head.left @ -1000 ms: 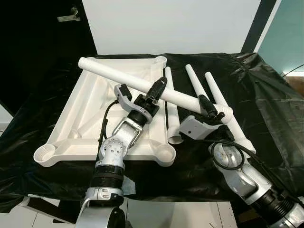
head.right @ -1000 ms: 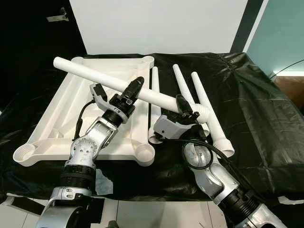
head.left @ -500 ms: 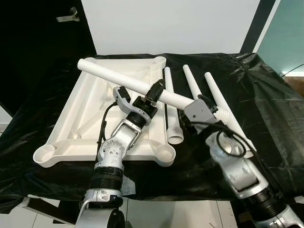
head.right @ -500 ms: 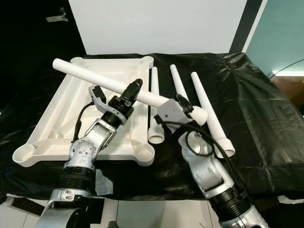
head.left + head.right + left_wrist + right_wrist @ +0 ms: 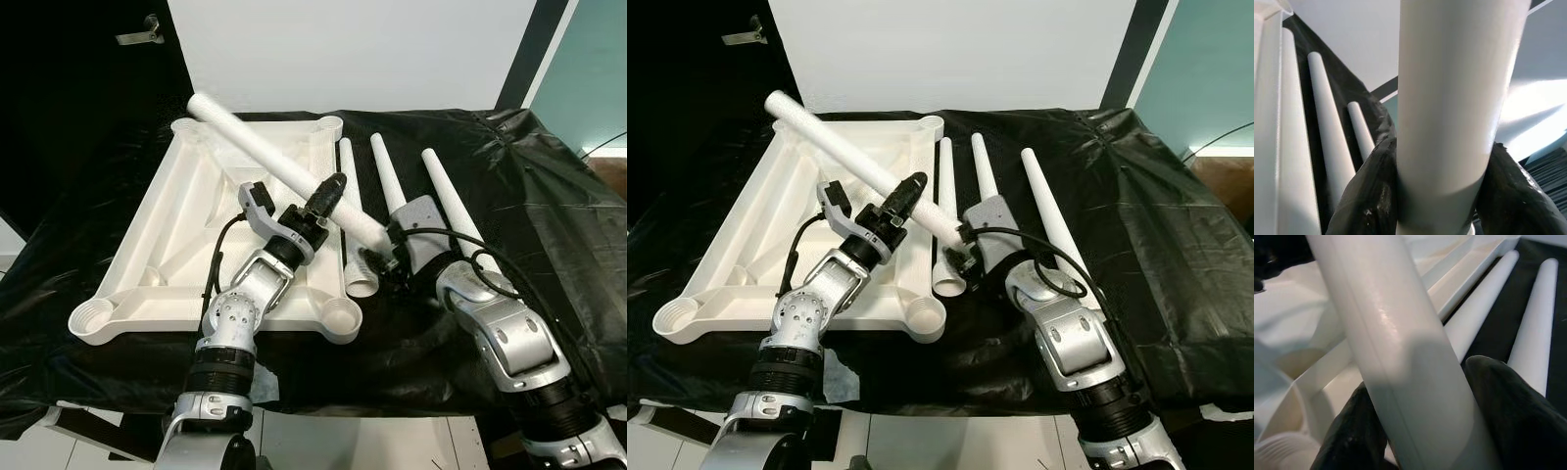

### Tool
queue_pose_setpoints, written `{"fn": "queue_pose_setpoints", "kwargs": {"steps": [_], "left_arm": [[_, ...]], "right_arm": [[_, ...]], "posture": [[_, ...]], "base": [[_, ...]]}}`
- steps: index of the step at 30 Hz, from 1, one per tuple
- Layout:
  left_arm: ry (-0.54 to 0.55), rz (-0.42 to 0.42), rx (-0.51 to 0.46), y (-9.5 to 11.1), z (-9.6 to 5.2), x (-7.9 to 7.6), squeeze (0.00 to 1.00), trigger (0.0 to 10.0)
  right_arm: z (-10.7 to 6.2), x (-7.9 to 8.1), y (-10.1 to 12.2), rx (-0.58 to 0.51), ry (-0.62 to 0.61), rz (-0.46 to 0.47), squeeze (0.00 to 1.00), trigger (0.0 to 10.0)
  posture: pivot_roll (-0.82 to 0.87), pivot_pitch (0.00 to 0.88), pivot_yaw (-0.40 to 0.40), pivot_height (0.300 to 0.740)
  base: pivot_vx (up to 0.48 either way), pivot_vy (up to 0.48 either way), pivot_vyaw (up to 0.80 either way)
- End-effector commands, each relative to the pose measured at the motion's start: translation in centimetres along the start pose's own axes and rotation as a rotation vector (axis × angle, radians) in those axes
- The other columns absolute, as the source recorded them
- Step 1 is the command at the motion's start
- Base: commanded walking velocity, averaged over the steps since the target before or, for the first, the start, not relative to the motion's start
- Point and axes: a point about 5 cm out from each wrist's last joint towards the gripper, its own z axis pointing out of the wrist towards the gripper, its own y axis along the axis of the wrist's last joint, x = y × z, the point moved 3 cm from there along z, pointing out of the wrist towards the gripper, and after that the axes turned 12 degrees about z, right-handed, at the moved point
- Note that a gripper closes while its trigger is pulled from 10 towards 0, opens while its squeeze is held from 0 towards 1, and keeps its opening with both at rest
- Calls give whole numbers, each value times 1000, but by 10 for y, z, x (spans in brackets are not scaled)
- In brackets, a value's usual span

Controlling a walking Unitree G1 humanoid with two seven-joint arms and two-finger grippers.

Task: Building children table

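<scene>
Two hands grip one white table leg (image 5: 257, 144) between us. Our left hand (image 5: 326, 192) is clamped on it about midway along, the black fingers (image 5: 1371, 196) pressed to either side of the tube. Our right hand (image 5: 384, 250) is closed on the leg's lower end, fingers (image 5: 1513, 416) tight against it. The leg slants up over the upturned white table panel (image 5: 171, 211), its free end raised above the panel's far left corner. The panel lies on the black sheet (image 5: 549, 206) covering the tabletop, toward its left side. Three more white legs lie on the sheet just right of the panel: one (image 5: 351, 201) along its right edge, a second (image 5: 388, 178) beside that, a third (image 5: 453, 209) further right.
</scene>
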Motion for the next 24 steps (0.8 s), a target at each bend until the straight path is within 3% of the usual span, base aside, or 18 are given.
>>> {"fn": "queue_pose_setpoints", "kwargs": {"steps": [1, 7, 8, 9, 10, 12, 13, 16, 17, 18, 19, 22, 23, 24], "left_arm": [[-422, -36, -137, 17, 4, -50, 0, 0], [-409, -41, -142, 18, 3, -49, 0, 0], [-398, -43, -145, 19, 4, -47, 0, 941], [-398, -43, -145, 19, 4, -47, 0, 941], [-386, -44, -145, 19, 5, -46, 1000, 7373], [-386, -44, -145, 19, 5, -46, 1000, 7373], [-383, -41, -143, 19, 5, -46, 1000, 10000], [-383, -41, -143, 19, 5, -46, 1000, 10000], [-372, -33, -140, 18, 6, -45, 1000, 10000], [-372, -33, -140, 18, 6, -45, 1000, 10000], [-354, -16, -137, 17, 8, -44, 1000, 10000], [-343, -1, -136, 17, 10, -43, 1000, 10000], [-337, 7, -135, 17, 10, -43, 259, 10000], [-337, 7, -135, 17, 10, -43, 259, 10000]], "right_arm": [[3, 5, -23, 93, 28, 70, 0, 0], [3, 4, -17, 77, 15, 96, 0, 0], [3, 2, -15, 72, 3, 99, 0, 0], [3, 2, -15, 72, 3, 99, 0, 0], [2, -1, -14, 66, -15, 88, 0, 0], [2, -1, -14, 66, -15, 88, 0, 0], [2, -3, -13, 55, -40, 59, 0, 0], [2, -3, -13, 55, -40, 59, 0, 0], [3, -2, -10, 35, -66, -26, 0, 0], [3, -2, -10, 35, -66, -26, 0, 0], [5, 5, -12, 21, -88, -129, 0, 0], [6, 12, -15, 9, -100, -210, 0, 0], [8, 16, -16, -5, -120, -287, 0, 0], [8, 16, -16, -5, -120, -287, 0, 0]], "posture": [[-121, 0, 17, 740], [-122, 0, 18, 740], [-123, 0, 19, 740], [-123, 0, 19, 740], [-124, 0, 20, 740], [-124, 0, 20, 740], [-124, 1, 21, 740], [-124, 1, 21, 740], [-126, 0, 23, 740], [-126, 0, 23, 740], [-126, 0, 24, 740], [-124, 1, 25, 740], [-124, 1, 28, 740], [-124, 1, 28, 740]], "base": [[0, 0, 0], [0, 0, 0], [0, 0, 0], [0, 0, 0], [0, 0, 0], [0, 0, 0], [0, 0, 0], [0, 0, 0], [0, 0, 0], [0, 0, 0], [0, 0, 0], [0, 0, 0], [0, 0, 0], [0, 0, 0]]}}
